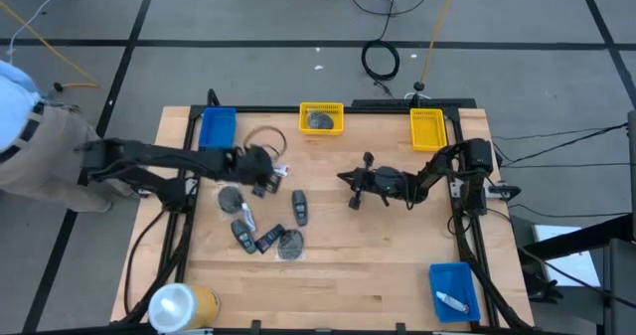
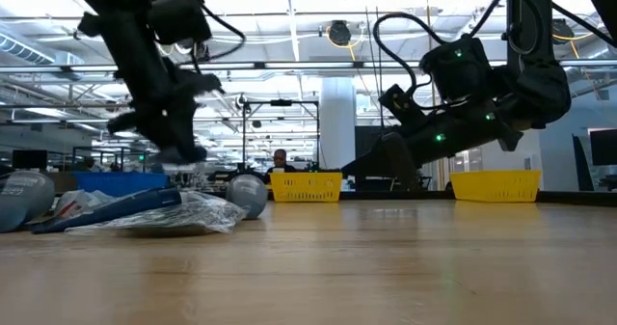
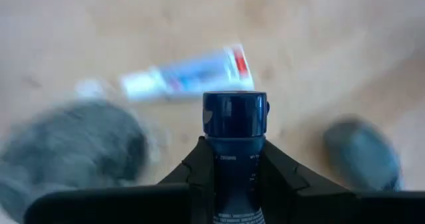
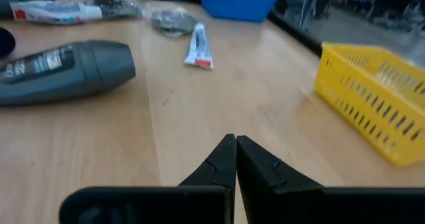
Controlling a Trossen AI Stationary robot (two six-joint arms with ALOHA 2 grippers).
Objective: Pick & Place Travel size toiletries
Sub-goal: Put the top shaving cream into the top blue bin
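I have the desk (image 1: 397,265) laid out under the overhead camera, with both arms reaching in from its sides. On the near left corner lies a large yellow roll (image 1: 182,306) with a white end. Along the far edge stand three bins: a blue bin (image 1: 218,126) at left, a yellow bin (image 1: 322,118) in the middle holding a grey disc, and a second yellow bin (image 1: 427,128) at right. Another blue bin (image 1: 454,290), with a small white tube in it, stands at the near right corner.

My left claw (image 1: 266,169) is over the left-centre of the desk, and in its wrist camera I see it clamped on a dark blue bottle (image 3: 234,151), the cap sticking out past the fingertips. Below and beyond the bottle a white tube (image 3: 188,74) with blue and red marks lies flat on the wood, apart from the claw, with blurred grey items to either side.

My right claw (image 1: 355,188) hangs over the middle of the desk with its fingers pressed together on nothing; its wrist camera shows the tips meeting above bare wood.

The loose toiletries (image 1: 266,223) lie clustered just nearside of the left claw: dark oblong pieces, grey round discs and crinkled clear packets. They are well to the left of the right claw. From that claw's camera, a grey bottle (image 4: 66,70) lies on its side nearest, and a small white tube (image 4: 199,46) beyond it.
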